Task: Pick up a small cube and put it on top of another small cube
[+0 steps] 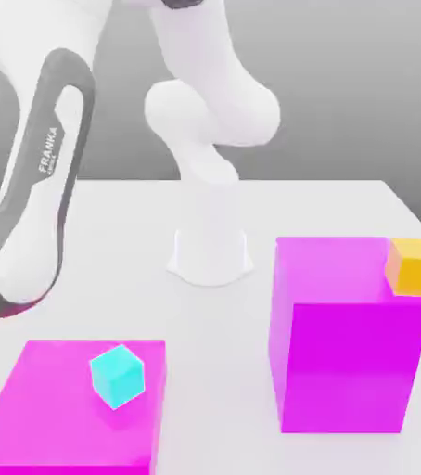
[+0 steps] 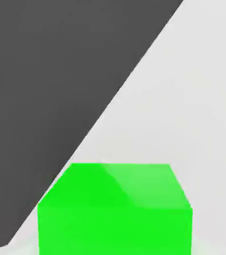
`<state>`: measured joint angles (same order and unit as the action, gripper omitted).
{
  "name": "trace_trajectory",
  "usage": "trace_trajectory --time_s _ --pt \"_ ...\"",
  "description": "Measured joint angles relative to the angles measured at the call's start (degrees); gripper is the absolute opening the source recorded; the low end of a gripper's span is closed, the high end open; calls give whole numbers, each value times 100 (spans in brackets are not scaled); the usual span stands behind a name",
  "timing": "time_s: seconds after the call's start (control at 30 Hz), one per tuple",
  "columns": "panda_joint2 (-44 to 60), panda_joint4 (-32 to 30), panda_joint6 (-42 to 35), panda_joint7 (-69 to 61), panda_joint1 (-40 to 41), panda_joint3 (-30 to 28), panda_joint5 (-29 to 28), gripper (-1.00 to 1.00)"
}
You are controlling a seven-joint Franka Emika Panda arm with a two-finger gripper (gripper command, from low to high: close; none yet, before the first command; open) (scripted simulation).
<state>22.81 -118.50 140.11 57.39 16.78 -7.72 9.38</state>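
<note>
With the pincer closed on the small bright-green cube (image 2: 115,209), lift straight up — no tilt — clear of the white tabletop (image 1: 325,209).

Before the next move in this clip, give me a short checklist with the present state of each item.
1. Gripper shut: ok by its reading; the fingers themselves are not seen.
2. Green cube close under the hand camera: ok, it sits large in the hand view.
3. Green cube actually held: cannot tell, no contact is visible.
4. Cyan cube free on top: ok, it rests on the low magenta block with nothing on it.
5. Orange cube free on top: ok, it sits at a corner of the tall magenta block.
6. Arm link clear of the cyan cube: ok, it hangs apart toward the exterior view's left.
</note>
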Motion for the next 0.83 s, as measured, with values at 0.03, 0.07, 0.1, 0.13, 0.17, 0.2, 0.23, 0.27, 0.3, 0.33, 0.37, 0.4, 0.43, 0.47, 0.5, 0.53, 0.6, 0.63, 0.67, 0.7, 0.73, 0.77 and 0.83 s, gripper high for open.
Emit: trace_trajectory --time_s 0.03,0.07,0.1,0.13,0.17,0.2,0.23,0.27,0.3,0.33,0.37,0.4,0.43,0.47,0.5,0.53,0.6,0.63,0.67,0.7,0.73,0.77,0.83 --pt "-194 -62 -115 -76 -132 117 -62 -100" --pt "-383 -124 -228 -156 -263 233 -116 -100" --pt "-569 -186 -339 -239 -389 353 -166 -100" --pt "-754 -249 -450 -325 -514 474 -209 -100" --pt "-938 -311 -562 -416 -637 596 -246 -100" --pt "-1123 -375 -674 -509 -756 722 -279 -100" --pt "-1308 -439 -784 -603 -873 850 -310 -100" --pt "-1493 -503 -899 -706 -1011 980 -332 -100" --pt "-1685 -568 -1019 -815 -1229 1108 -349 -100" --pt "-1895 -634 -1156 -940 -1507 1243 -365 -100" --pt "-2138 -700 -1326 -1090 -1789 1385 -381 -100" --pt "-2421 -769 -1532 -1269 -2089 1525 -399 -100" --pt "-2679 -837 -1715 -1430 -2345 1632 -414 -100" --pt "-2911 -903 -1875 -1574 -2504 1723 -427 -100" --pt "-3130 -967 -2023 -1712 -2627 1824 -435 -100" --pt "-3343 -1032 -2166 -1848 -2766 1935 -439 -100" --pt "-3747 -1165 -2423 -2116 -3066 2172 -434 -100" --pt "-3793 -1279 -2353 -2173 -3137 2240 -438 -100" --pt "-3769 -1414 -2194 -2196 -3170 2285 -444 -100" --pt "-3710 -1560 -1990 -2202 -3185 2319 -453 -100" --pt "-3634 -1709 -1768 -2198 -3186 2352 -463 -100" --pt "-3587 -1800 -1629 -2197 -3187 2370 -469 100" --pt "-3587 -1800 -1629 -2197 -3187 2370 -468 100"
